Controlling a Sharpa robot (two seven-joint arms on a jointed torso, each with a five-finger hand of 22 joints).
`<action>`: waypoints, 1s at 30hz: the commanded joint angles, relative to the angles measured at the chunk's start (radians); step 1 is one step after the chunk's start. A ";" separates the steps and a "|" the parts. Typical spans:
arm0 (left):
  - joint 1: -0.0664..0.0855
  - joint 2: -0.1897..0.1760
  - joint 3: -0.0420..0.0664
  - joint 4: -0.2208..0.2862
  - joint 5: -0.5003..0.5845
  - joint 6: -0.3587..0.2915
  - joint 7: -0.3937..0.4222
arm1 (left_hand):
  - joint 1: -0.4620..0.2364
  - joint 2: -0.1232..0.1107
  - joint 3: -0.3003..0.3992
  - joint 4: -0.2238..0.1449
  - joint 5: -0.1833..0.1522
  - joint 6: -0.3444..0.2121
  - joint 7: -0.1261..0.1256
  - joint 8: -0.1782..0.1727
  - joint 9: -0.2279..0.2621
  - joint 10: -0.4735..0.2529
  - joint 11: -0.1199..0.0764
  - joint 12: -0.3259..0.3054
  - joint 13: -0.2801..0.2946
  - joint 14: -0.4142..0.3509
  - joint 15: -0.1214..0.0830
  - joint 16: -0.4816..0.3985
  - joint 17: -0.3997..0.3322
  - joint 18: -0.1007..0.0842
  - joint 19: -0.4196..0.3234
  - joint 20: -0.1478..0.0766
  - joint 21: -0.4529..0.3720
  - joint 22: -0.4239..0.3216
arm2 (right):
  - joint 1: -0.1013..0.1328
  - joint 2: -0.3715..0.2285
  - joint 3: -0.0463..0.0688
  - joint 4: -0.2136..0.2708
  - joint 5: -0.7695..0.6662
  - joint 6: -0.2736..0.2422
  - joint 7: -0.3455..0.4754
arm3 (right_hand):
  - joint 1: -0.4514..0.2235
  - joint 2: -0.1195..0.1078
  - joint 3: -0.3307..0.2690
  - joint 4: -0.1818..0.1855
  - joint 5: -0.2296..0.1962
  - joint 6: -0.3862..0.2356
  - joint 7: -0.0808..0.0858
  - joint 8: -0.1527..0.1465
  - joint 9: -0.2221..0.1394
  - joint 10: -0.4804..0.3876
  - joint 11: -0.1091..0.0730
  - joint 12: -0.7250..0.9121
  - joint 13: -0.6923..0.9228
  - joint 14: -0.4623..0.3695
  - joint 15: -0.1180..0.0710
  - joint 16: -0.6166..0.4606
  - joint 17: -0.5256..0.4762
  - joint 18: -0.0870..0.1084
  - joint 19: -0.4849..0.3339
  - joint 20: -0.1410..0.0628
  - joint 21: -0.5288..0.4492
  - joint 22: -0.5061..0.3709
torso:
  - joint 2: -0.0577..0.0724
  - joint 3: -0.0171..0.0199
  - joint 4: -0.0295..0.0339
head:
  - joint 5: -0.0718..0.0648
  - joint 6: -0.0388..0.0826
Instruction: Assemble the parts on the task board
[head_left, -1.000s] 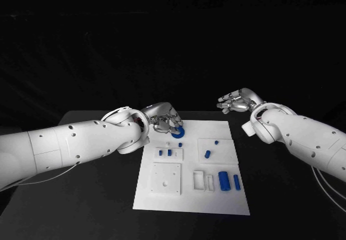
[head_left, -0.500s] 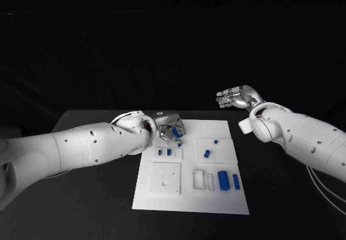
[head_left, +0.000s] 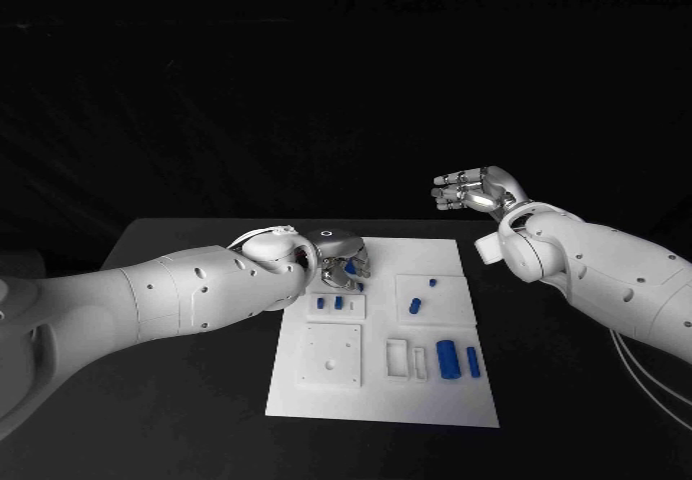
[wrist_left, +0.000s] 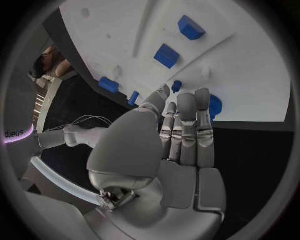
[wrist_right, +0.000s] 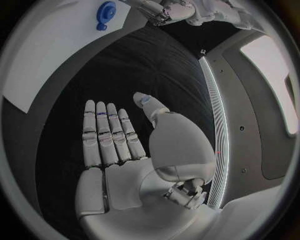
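The white task board (head_left: 378, 405) lies mid-table with several small blue parts on it, among them two pegs (head_left: 329, 302) and two longer pieces (head_left: 459, 361). A blue ring (wrist_right: 105, 14) lies flat on the board's far left corner. My left hand (head_left: 343, 268) hovers low over that corner and covers the ring in the head view. In the left wrist view its fingers (wrist_left: 186, 125) are bent, the ring (wrist_left: 214, 106) peeks past the fingertips, and nothing is gripped. My right hand (head_left: 469, 190) is raised beyond the board's far right corner, palm (wrist_right: 125, 165) bare, fingers spread.
Raised white fixtures stand on the board: a square plate (head_left: 333, 355) near left, narrow slots (head_left: 405, 361) beside it, and a square panel (head_left: 433, 300) at the right. Black table (head_left: 173, 400) surrounds the board on all sides.
My left arm has rolled and the hand has settled lower over the far left corner, hiding the blue ring in the head view. The right hand rose slightly and spread its fingers.
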 joint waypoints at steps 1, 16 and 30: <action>-0.001 0.007 0.001 -0.008 -0.029 -0.007 0.022 | 0.002 -0.006 0.011 0.000 0.004 -0.003 0.004 -0.003 -0.001 -0.007 0.002 -0.007 -0.001 0.006 -0.001 0.008 -0.004 0.017 0.003 0.001 0.004 0.020 | 0.000 0.001 0.000 0.002 0.005 0.014 0.021 | 0.010 -0.003 -0.004 -0.002 0.007 -0.006 -0.001 -0.006 -0.001 -0.008 -0.001 -0.003 -0.001 -0.007 0.002 -0.005 -0.002 0.007 -0.009 -0.001 0.006 -0.001 | 0.000 0.0005 -0.0004 | 0.003 0.000; -0.015 0.034 0.001 -0.046 -0.030 0.006 0.030 | -0.022 -0.002 0.090 -0.009 0.014 0.025 0.004 -0.003 -0.003 0.037 -0.008 -0.007 -0.002 0.031 -0.001 0.042 -0.017 0.026 0.002 0.004 0.047 0.021 | 0.000 0.002 0.001 0.012 -0.027 0.022 0.024 | 0.010 -0.001 -0.012 -0.004 0.010 -0.009 0.000 -0.006 -0.001 -0.010 -0.001 -0.003 -0.001 -0.009 0.004 -0.005 -0.002 0.006 -0.010 -0.001 0.006 -0.001 | 0.000 0.0001 -0.0002 | 0.004 -0.004; -0.026 0.040 0.001 -0.060 -0.030 0.023 0.027 | -0.031 -0.004 0.108 -0.010 0.012 0.027 0.005 -0.004 -0.003 0.054 -0.011 -0.007 -0.002 0.034 -0.001 0.056 -0.017 0.027 -0.003 0.003 0.071 0.021 | 0.000 0.000 0.001 0.014 -0.029 0.024 0.023 | 0.011 0.000 -0.016 -0.005 0.010 -0.009 0.001 -0.006 -0.001 -0.011 0.000 -0.003 -0.001 -0.009 0.005 -0.005 -0.002 0.005 -0.011 -0.002 0.006 -0.001 | 0.000 -0.0001 -0.0005 | 0.001 -0.007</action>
